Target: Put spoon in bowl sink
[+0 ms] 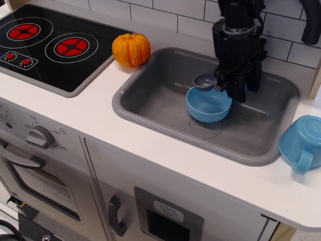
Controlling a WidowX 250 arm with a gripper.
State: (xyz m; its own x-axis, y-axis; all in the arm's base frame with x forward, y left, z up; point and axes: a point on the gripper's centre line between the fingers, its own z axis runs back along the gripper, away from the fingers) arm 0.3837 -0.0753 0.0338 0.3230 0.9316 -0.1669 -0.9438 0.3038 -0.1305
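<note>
A toy kitchen seen from above and in front. A grey sink is set into a white surface. On the sink floor sits a small light blue bowl, upright and empty, just beside a round drain mark.

A black robot arm reaches down from the top of the view over the back of the sink. Its gripper hangs just above the far right rim of the bowl, and its jaws pinch the handle of a small spoon. The handle is mostly hidden by the jaws. The spoon's shiny grey scoop sticks out to the left of the gripper, roughly level, in the air over the bowl's far rim. The scoop is not inside the bowl; whether it touches the rim cannot be told.

An orange toy pumpkin stands on the surface at the sink's back left corner. Left of it is a black stovetop with two red burners. A light blue mug with a handle stands upside down on the surface to the right of the sink. White tiles line the wall behind.
</note>
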